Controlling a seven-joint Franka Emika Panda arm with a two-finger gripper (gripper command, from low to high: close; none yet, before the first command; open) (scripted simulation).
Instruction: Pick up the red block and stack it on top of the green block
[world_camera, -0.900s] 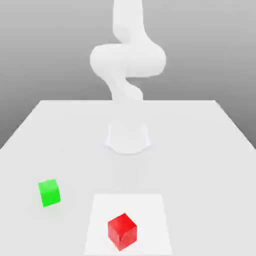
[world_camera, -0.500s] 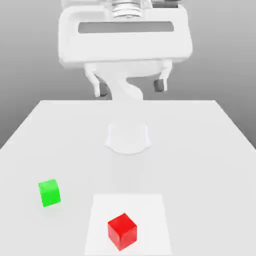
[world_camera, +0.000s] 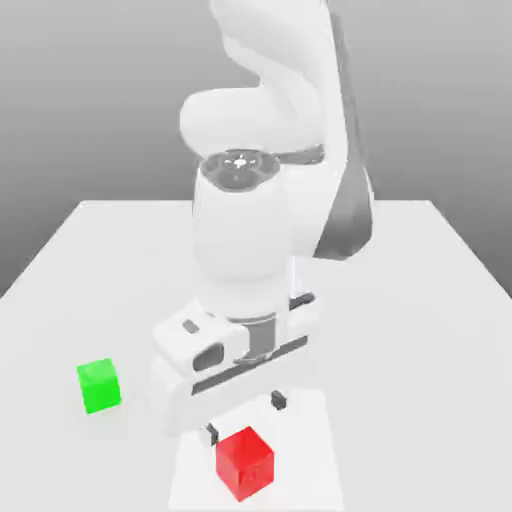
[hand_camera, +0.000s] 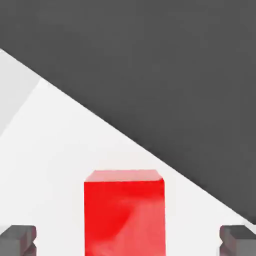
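The red block (world_camera: 245, 462) is a small cube resting on a lighter square patch near the table's front edge. My gripper (world_camera: 245, 417) hangs just above and behind it, open, with one dark fingertip (world_camera: 212, 434) off each side of the cube. In the hand view the red block (hand_camera: 125, 212) lies between the two fingertips (hand_camera: 17, 239), with wide gaps on both sides and nothing touching it. The green block (world_camera: 99, 386) sits on the table toward the exterior view's left, apart from the gripper.
The white table (world_camera: 420, 300) spreads to both sides. A paler square patch (world_camera: 310, 450) lies under the red block. My bulky white arm (world_camera: 250, 250) stands over the table's middle. The table's edge (hand_camera: 125, 132) shows against dark ground in the hand view.
My hand has come down from high above the table to just over the red block, jaws still open. Neither block has moved.
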